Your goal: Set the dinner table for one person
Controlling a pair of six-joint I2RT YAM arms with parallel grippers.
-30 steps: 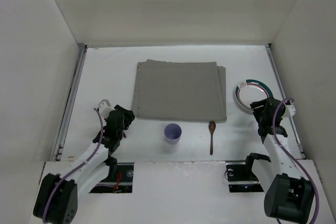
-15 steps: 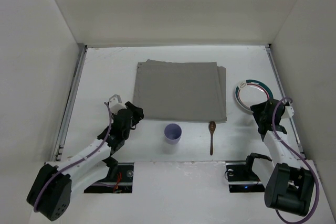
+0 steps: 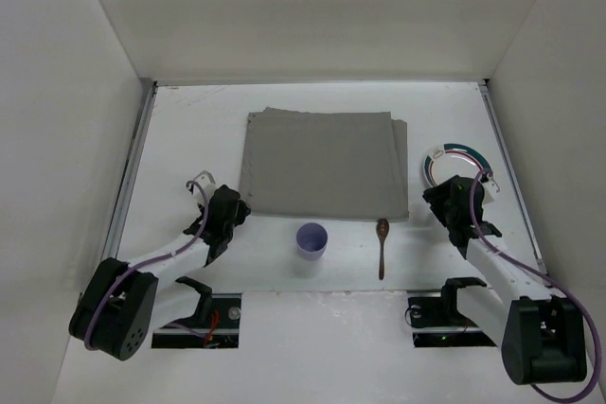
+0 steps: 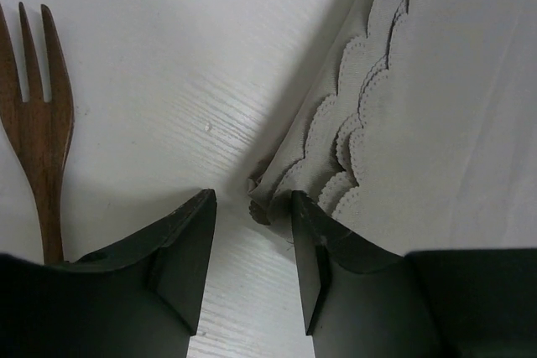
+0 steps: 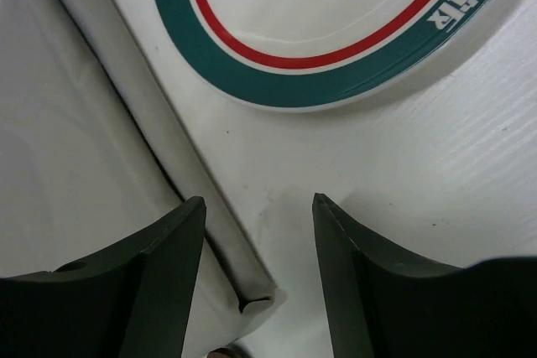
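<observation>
Black left gripper (image 4: 252,199): low over the surface, jaws part-way apart and closed on nothing. The near-left corner of the grey scalloped-edge cloth mat (image 4: 436,106) sits in the gap, against the inner face of one finger.
Beside the left gripper: a brown wooden fork (image 4: 38,115) lies on its far-left side, apart from the mat.
Black right gripper (image 5: 258,203): jaws wide apart and holding nothing, straddling the folded near-right corner of the mat. One finger stands over the cloth, the other over bare white.
Beyond the right gripper: a round white plate with teal and red rings (image 5: 294,90) lies just off the mat's right edge, not touching it.
Near edge of the mat: a lilac plastic cup (image 3: 312,238) and a dark wooden spoon (image 3: 382,245) lie just near of it, between the two arms.
Surface: the large flat matte white surface with metal side rails (image 3: 189,130) carries everything; the mat lies at its centre, toward the far side.
Step in hand: likely taking the mat by its two near corners to place or square it, before plate, cup and cutlery go on.
Next move calls for: the left jaws getting further over the corner, both grippers pinching every layer, then both arms moving together so the cloth stays flat and does not push the cup or spoon.
</observation>
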